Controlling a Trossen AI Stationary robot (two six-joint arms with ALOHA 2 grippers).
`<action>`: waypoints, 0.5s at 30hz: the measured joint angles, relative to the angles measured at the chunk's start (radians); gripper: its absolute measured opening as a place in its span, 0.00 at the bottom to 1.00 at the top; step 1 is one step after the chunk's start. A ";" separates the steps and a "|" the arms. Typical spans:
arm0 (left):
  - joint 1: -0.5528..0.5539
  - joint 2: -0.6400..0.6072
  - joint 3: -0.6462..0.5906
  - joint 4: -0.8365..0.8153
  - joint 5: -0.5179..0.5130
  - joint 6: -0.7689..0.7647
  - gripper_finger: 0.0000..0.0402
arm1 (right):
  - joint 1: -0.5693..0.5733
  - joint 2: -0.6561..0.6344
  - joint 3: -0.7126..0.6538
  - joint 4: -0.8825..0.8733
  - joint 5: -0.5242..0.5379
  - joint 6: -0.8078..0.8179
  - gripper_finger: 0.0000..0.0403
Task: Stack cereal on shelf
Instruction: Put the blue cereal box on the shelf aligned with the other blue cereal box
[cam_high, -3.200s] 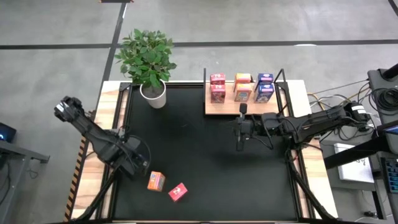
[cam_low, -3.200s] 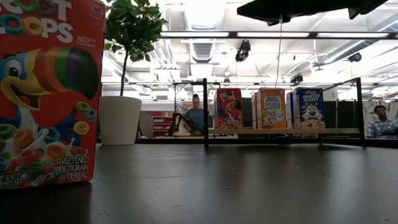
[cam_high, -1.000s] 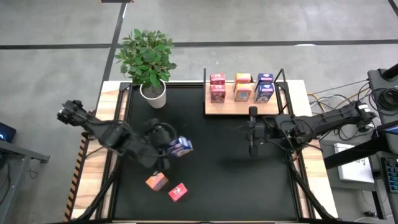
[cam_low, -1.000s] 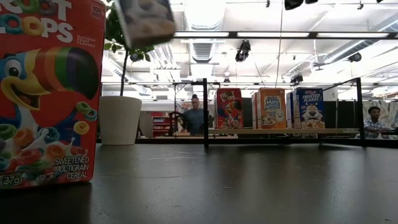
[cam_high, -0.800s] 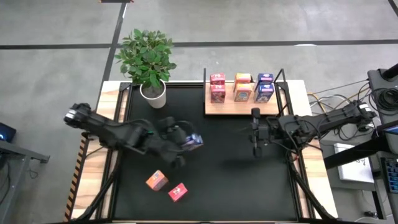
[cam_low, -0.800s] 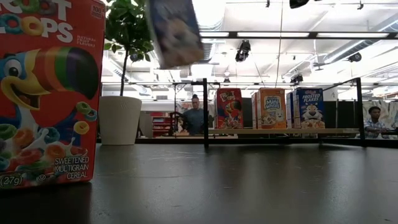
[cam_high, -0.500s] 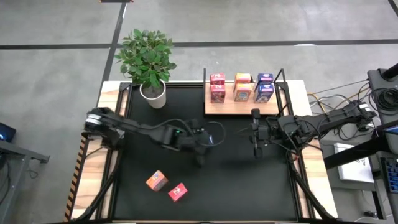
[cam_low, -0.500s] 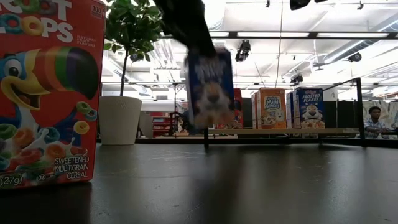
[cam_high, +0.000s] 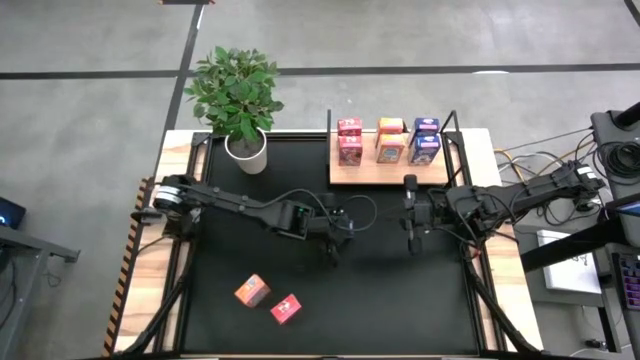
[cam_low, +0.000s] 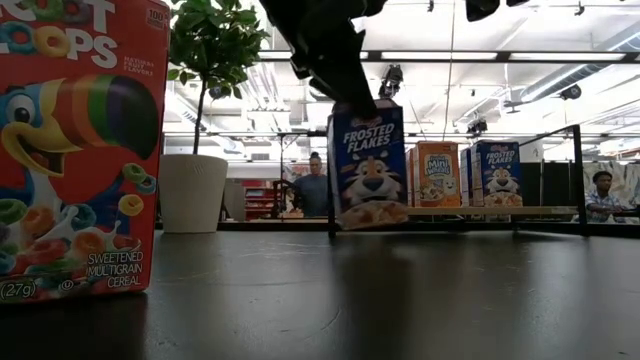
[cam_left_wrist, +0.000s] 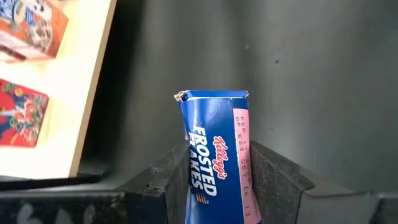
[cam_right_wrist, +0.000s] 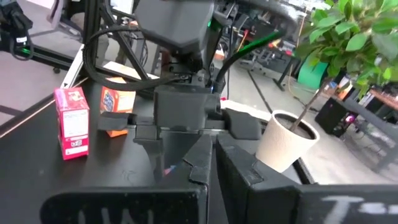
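Observation:
My left gripper (cam_high: 338, 228) hangs over the middle of the black table, shut on a blue cereal box (cam_low: 368, 165). The wood shelf board (cam_high: 388, 174) with black end posts lies at the table's far right. Two red (cam_high: 349, 140), two orange (cam_high: 390, 140) and two blue boxes (cam_high: 425, 140) stand on it. An orange box (cam_high: 251, 291) and a red box (cam_high: 286, 308) lie near the table's near edge. The red one fills the left of the low view (cam_low: 75, 150). My right gripper (cam_high: 404, 213) waits shut, right of the held box. My left gripper pinches the blue box between its two fingers (cam_left_wrist: 168, 171) on two opposite faces at its top end (cam_low: 352, 108). It comes from above, slanting down. The box hangs below the fingers, nearly upright, with its bottom edge (cam_low: 372, 224) clear of the table.
A potted plant in a white pot (cam_high: 246, 150) stands at the table's far left corner. Black metal rails run along the table's left and right sides. Bare tabletop lies between the held box and the shelf. People show in the room beyond the table.
My left gripper has carried the blue box from the table's left-middle toward the right and the shelf. It has come down as it went. The box was tilted high in the low view and now hangs nearly upright, low over the table.

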 joint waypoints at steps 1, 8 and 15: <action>0.001 0.000 -0.001 0.009 0.000 0.006 0.35 | 0.000 0.001 0.000 -0.004 0.000 0.006 0.03; 0.012 0.000 -0.005 0.027 0.000 0.049 0.39 | 0.000 0.012 0.000 -0.013 0.000 0.090 0.03; 0.023 0.000 -0.007 0.030 0.000 0.067 0.51 | 0.000 0.030 0.000 -0.034 0.008 0.135 0.03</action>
